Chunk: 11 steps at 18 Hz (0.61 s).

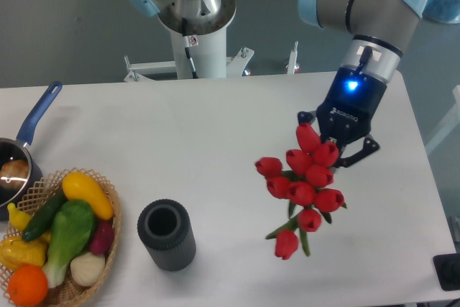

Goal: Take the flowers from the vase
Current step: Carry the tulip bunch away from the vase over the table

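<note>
The flowers (pixel 303 181) are a bunch of red tulip buds with green stems, held in the air over the right part of the table, well to the right of the vase. The vase (pixel 167 234) is a dark ribbed cylinder standing upright near the table's front edge; its round mouth is empty. My gripper (pixel 338 150) is shut on the flowers at the top of the bunch; the buds hide most of the fingers and the bunch hangs down to the lower left.
A wicker basket (pixel 109 238) of vegetables stands at the front left, close to the vase. A blue-handled pan (pixel 29 131) sits at the left edge behind it. The robot base (pixel 194 41) stands behind the table. A dark object (pixel 449 271) is at the front right corner.
</note>
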Tool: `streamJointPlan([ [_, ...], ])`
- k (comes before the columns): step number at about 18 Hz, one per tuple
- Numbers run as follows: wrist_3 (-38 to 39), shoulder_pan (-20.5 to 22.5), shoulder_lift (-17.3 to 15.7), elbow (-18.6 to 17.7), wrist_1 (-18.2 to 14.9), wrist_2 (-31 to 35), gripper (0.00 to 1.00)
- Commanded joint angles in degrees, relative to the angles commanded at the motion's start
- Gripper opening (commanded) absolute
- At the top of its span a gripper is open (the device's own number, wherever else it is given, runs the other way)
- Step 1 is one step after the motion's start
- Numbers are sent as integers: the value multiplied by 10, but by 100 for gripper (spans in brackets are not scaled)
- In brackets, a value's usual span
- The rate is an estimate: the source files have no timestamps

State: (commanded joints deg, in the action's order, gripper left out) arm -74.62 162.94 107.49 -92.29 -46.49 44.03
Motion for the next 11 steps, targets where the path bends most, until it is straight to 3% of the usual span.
streamJointPlan([
  [2,-9,4,4,6,0,33,0],
  [8,-40,-21,4,9,-8,240,0],
  [11,-68,-35,6,9,-22,307,0],
])
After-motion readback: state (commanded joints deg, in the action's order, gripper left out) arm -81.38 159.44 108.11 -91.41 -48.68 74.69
